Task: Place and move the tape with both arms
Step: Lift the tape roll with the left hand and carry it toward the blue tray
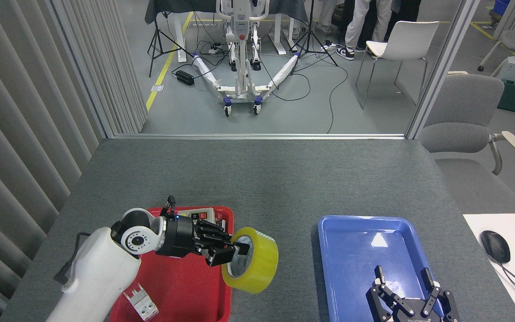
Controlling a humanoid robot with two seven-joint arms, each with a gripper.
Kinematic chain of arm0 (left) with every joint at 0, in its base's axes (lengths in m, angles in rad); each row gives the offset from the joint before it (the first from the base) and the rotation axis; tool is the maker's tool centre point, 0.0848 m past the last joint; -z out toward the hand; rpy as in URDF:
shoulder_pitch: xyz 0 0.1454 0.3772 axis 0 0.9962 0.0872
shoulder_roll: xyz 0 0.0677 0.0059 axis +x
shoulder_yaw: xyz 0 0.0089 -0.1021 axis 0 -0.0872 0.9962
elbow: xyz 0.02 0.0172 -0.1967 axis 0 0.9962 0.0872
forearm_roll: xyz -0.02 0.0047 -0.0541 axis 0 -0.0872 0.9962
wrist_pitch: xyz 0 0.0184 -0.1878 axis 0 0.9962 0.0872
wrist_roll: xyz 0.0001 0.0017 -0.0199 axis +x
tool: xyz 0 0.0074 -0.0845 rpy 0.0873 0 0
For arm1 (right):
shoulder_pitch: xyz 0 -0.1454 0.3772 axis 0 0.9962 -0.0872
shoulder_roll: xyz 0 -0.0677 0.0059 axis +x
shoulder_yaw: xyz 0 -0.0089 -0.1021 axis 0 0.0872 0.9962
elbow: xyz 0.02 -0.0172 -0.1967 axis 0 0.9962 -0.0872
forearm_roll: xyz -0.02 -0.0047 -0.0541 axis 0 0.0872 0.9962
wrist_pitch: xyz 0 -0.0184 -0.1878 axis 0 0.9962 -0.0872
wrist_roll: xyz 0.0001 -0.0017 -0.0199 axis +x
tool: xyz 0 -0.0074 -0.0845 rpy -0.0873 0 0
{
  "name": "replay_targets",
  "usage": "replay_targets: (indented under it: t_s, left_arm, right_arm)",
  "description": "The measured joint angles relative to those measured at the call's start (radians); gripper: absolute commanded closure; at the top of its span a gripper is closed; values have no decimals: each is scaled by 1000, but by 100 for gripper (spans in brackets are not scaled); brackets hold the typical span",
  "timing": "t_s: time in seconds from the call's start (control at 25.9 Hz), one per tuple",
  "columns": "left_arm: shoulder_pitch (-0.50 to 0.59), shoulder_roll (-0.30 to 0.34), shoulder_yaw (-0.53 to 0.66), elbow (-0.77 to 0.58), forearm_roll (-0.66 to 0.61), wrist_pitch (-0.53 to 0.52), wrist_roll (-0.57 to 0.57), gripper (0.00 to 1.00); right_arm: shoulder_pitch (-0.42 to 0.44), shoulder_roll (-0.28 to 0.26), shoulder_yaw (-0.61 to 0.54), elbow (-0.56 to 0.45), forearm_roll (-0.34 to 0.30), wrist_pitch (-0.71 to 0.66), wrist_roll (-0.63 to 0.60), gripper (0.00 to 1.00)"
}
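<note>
Tape (257, 261) clamped in left jaws (228, 250) beside red tray (186, 290) — right jaws (404, 279) spread, empty.

One tape (252, 260) roll, centre-bottom. Two trays: red (181, 290) lower left, blue (360, 255) lower right. Two tools: left (228, 250), right (407, 297). Two chairs upper right: white (403, 42), grey (461, 116). One mouse (495, 246), right edge.

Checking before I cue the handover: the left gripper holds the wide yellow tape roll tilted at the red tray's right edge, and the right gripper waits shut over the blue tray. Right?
Not quite. The head view shows the right gripper open, fingers spread, over the blue plastic tray. The rest stands: the left gripper holds the wide yellow tape roll tilted at the red plastic tray's right edge.
</note>
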Motion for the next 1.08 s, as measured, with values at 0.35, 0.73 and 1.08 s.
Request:
replay_targets:
  t_s: [0.35,0.73,1.08]
  left_arm:
    - [114,-133,12,40,125,-28,25,100]
    - [103,-191,13,81,141,-30,26,100]
    - [103,-199,14,92,141,-30,26,100]
  right_arm:
    - [2,0,3,-1,-1,-19,3,0]
    - [40,-16,-26,-1,-10,-236,-21,0]
    - [77,-41,-125,-3,-76,-679,-106,0]
